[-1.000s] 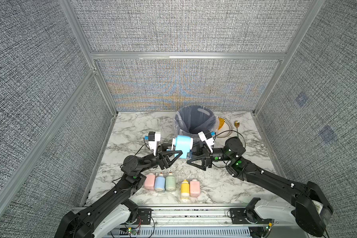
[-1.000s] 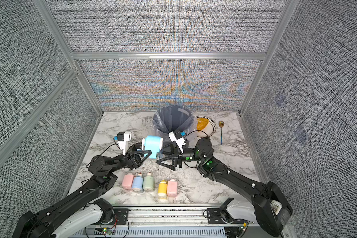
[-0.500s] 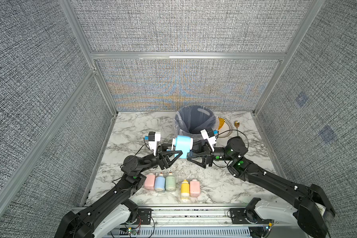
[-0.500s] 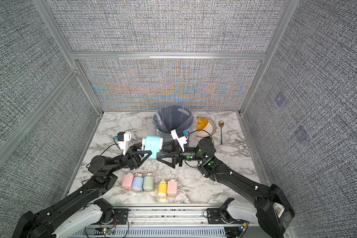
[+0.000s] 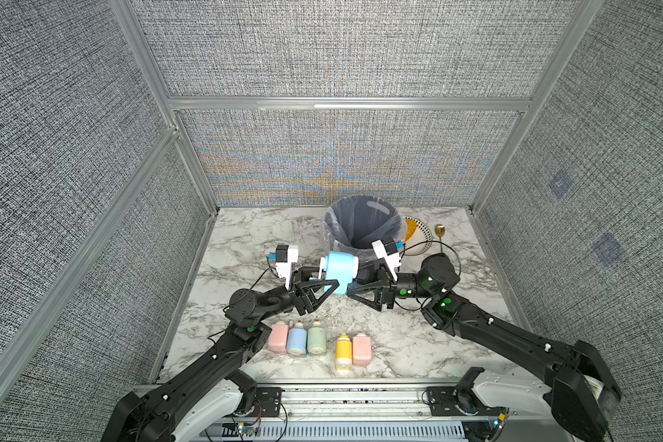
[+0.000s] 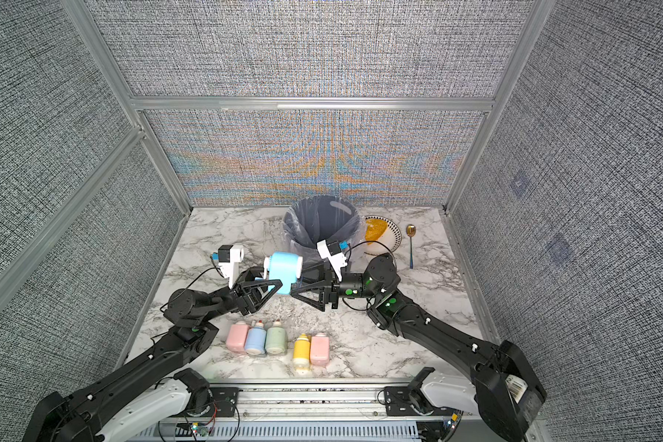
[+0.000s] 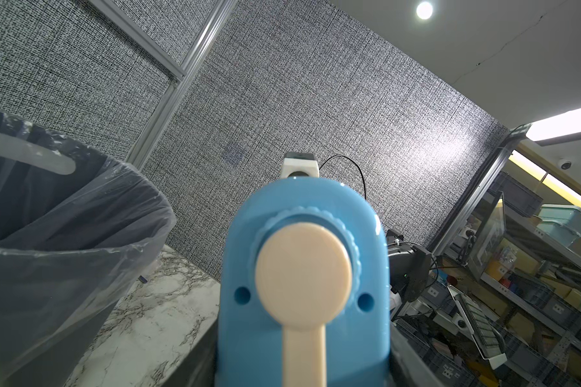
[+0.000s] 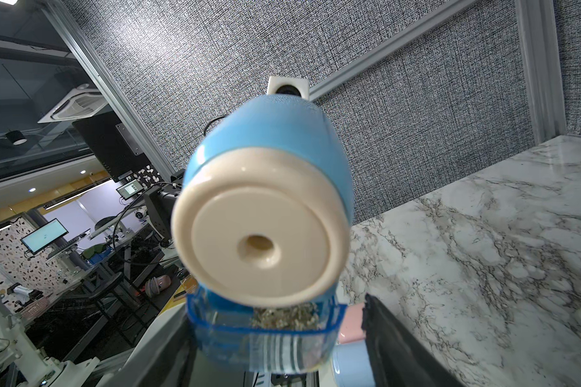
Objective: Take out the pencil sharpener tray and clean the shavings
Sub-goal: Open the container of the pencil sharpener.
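Since the shavings [image 8: 282, 316] are bound for the rubbish, the work sits over the marble table [image 5: 418, 344] just in front of the lined bin [image 5: 337, 229], probably to keep the carry short. Both arms meet there end to end. The left gripper [image 5: 328, 277] is clamped on the crank end of the blue sharpener [image 5: 341, 268] and holds it clear of the table, which looks meant to brace the body against a pull. The right gripper [image 5: 355, 285] faces the pencil-hole end with its jaws apart on either side of the clear blue tray [image 8: 265, 331]. A gap shows between one finger and the tray wall, so nothing is gripped yet. The tray sits in the sharpener's underside, with pale crumbs heaped behind its wall. Both top views hide the tray under the body, and how firmly it is seated cannot be made out.
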{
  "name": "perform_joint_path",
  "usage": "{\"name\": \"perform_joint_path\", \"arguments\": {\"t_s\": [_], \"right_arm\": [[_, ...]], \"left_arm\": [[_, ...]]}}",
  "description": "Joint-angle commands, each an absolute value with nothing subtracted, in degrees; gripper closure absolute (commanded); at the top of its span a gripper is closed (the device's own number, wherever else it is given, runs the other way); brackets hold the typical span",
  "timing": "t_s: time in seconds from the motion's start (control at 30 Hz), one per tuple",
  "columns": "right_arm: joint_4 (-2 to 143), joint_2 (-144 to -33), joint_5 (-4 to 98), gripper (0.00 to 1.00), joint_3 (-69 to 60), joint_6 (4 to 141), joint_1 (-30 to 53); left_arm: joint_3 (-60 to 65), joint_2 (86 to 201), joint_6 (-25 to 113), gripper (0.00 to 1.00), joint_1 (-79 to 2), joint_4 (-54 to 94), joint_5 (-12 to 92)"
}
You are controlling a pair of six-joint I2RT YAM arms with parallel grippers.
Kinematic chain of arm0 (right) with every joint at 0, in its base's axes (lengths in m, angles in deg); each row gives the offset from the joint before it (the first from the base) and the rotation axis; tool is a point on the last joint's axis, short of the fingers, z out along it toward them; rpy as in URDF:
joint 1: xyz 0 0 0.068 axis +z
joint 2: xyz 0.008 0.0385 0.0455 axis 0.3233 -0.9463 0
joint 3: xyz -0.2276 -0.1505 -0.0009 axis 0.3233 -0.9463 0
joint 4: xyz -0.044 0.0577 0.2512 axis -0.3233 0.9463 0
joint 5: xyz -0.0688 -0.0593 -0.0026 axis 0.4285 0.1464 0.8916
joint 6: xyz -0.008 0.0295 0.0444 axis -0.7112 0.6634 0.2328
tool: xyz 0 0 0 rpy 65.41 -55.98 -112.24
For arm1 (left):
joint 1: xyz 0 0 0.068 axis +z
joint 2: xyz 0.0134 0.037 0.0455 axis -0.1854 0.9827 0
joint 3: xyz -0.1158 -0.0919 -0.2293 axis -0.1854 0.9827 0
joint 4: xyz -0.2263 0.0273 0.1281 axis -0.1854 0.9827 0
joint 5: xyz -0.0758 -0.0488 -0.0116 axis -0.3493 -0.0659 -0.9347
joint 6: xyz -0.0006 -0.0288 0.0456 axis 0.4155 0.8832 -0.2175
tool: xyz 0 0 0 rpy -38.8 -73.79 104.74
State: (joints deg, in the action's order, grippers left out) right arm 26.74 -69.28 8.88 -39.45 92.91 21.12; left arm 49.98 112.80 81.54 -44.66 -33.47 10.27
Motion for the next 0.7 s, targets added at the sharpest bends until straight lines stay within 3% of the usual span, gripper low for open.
{"name": "perform_joint_path", "arguments": {"t_s": [0.0, 0.37, 0.67], "right_arm": [[25.7, -68.9, 8.7, 0.18, -38.9, 92.9, 21.0], [25.1, -68.9, 8.5, 0.22, -38.8, 93.2, 20.8], [24.2, -69.3, 8.1, 0.33, -38.6, 93.9, 20.8]], "left_arm": [[49.9, 112.6, 81.7, 0.84, -44.6, -36.1, 10.4], [49.7, 112.8, 81.6, 0.84, -44.6, -36.0, 10.3], [49.8, 113.2, 81.6, 0.84, -44.6, -35.9, 10.2]]}}
